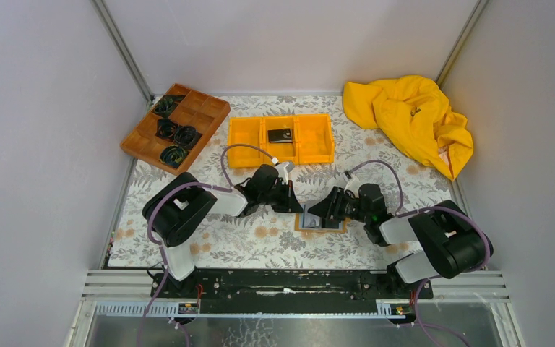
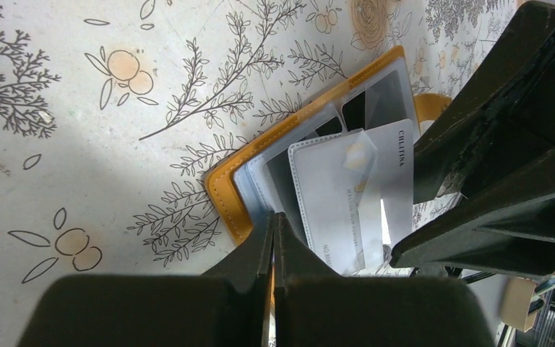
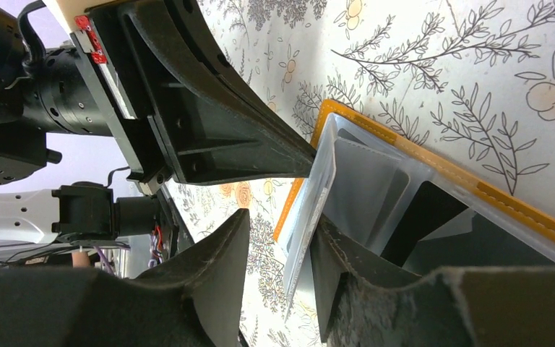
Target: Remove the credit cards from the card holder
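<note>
Lettering "CHLITINA" on pale card (image 2: 325, 210) in holder (image 2: 222, 194); left jaws together, right jaws apart.

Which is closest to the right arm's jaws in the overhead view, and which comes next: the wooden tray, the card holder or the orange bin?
1. card holder: lying open at the table's near middle.
2. orange three-compartment bin: farther back, around the centre.
3. wooden divided tray: at the far-left corner, farthest.
</note>
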### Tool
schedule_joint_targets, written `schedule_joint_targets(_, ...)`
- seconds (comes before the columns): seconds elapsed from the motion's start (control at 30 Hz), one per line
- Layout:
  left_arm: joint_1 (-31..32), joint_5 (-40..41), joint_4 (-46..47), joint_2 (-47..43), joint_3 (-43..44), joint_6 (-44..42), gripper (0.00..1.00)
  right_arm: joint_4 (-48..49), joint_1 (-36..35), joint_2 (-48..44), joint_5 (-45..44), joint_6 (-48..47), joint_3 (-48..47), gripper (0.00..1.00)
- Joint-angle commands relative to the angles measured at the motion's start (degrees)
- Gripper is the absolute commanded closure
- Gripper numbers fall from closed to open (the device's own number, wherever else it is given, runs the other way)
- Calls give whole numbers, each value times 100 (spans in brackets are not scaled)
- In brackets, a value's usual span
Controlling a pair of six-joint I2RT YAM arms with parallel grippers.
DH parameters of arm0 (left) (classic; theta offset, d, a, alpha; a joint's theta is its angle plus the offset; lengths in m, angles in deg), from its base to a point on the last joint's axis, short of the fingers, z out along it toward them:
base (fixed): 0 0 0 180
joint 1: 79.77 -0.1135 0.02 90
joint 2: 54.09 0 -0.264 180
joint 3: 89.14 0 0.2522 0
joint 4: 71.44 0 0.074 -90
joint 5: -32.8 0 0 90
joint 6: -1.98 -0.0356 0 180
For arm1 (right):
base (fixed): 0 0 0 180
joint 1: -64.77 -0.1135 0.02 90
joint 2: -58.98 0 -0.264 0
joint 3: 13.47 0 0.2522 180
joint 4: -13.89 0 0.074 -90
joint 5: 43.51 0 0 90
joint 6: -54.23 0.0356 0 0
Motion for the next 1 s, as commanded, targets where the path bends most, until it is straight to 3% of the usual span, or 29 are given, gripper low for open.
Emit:
schedule_joint_targets(0.0, 4, 237, -233, 17, 102, -161, 100, -60, 62, -154, -81, -186, -61, 58)
schedule_joint_targets(0.67, -243, 464, -368, -156, 22, -231, 100, -147, 210, -26, -73, -212, -80, 67)
schedule_joint_targets(0.83, -267, 481, -360, -164, 13, -227, 100, -168, 229, -32, -79, -209, -82, 74)
schedule_joint_targets(0.97, -281, 479, -368, -172, 7, -223, 100, -231, 243, -59, -98, -240, -77, 86)
